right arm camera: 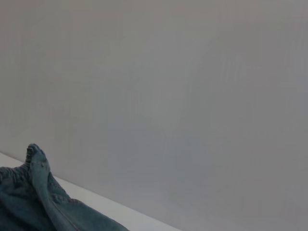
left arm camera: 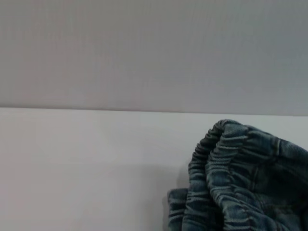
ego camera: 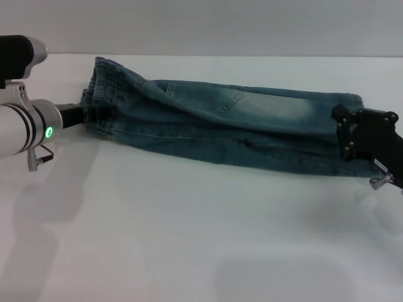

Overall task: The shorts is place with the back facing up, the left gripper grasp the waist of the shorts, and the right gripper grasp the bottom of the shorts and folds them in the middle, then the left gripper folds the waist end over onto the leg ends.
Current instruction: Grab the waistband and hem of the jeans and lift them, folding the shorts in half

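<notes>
Currently the shorts point(ego camera: 220, 123) lie folded lengthwise on the tabletop point(ego camera: 189, 239), long axis spanning both hands. Left hand point(ego camera: 85, 115) meets the elastic waist; right hand point(ego camera: 352, 141) meets the leg ends. Whether either hand grips cannot be told.

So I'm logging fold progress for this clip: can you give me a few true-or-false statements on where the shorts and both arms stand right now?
1. The blue denim shorts lie folded lengthwise into one long strip on the white table. True.
2. The elastic waistband points toward the robot's right. False: it lies at the robot's left, by the left gripper.
3. The right gripper is at the leg ends. True.
4. The waist end is already folded over onto the leg ends. False: the shorts are stretched full length, with the waist and leg ends at opposite ends.
5. The shorts hang off the table's front edge. False: they lie near the far edge.
</notes>
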Controlling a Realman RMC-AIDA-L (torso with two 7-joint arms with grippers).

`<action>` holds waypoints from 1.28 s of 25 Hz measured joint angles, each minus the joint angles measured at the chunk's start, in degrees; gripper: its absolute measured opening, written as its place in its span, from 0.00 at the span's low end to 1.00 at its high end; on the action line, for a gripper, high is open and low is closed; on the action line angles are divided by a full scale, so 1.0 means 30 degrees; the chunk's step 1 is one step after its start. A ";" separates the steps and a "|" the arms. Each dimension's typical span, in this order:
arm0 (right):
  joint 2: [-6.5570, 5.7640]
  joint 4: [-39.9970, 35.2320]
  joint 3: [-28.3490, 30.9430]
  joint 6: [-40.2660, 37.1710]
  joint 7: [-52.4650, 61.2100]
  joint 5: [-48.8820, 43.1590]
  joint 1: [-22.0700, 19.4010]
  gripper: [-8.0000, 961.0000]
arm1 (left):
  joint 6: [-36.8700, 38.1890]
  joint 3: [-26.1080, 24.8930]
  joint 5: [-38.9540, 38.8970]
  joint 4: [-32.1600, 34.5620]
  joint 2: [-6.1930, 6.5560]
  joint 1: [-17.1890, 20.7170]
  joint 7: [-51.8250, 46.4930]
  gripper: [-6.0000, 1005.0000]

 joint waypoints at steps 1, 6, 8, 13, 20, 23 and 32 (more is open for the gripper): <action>-0.0007 -0.0001 0.0000 -0.0005 0.0001 0.0001 0.0001 0.01 | 0.0001 -0.0001 -0.0009 0.0047 0.0001 -0.0033 0.0000 0.70; -0.0014 -0.0001 0.0001 -0.0012 0.0052 0.0017 -0.0005 0.01 | -0.0218 -0.0023 -0.0019 0.0426 0.0012 -0.0332 0.0000 0.70; -0.0014 0.0000 0.0000 -0.0012 0.0071 0.0023 -0.0006 0.01 | -0.0326 -0.0026 -0.0001 0.0442 0.0003 -0.0381 0.0000 0.69; -0.0014 0.0000 0.0001 -0.0008 0.0073 0.0023 -0.0072 0.01 | -0.0569 -0.0029 -0.0051 0.0459 -0.0003 -0.0439 0.0000 0.68; -0.0014 0.0000 0.0001 0.0189 0.0084 0.0054 -0.0185 0.01 | -0.1073 -0.0044 -0.0081 0.0514 0.0001 -0.0443 -0.0087 0.67; -0.0011 0.0000 0.0001 0.0254 0.0095 0.0058 -0.0214 0.01 | -0.1029 -0.0008 -0.0133 0.0531 -0.0012 -0.0255 -0.0019 0.67; 0.0016 -0.0001 0.0001 0.0428 0.0116 0.0068 -0.0280 0.01 | -0.0974 0.0095 -0.0139 0.0329 -0.0061 0.0003 -0.0029 0.65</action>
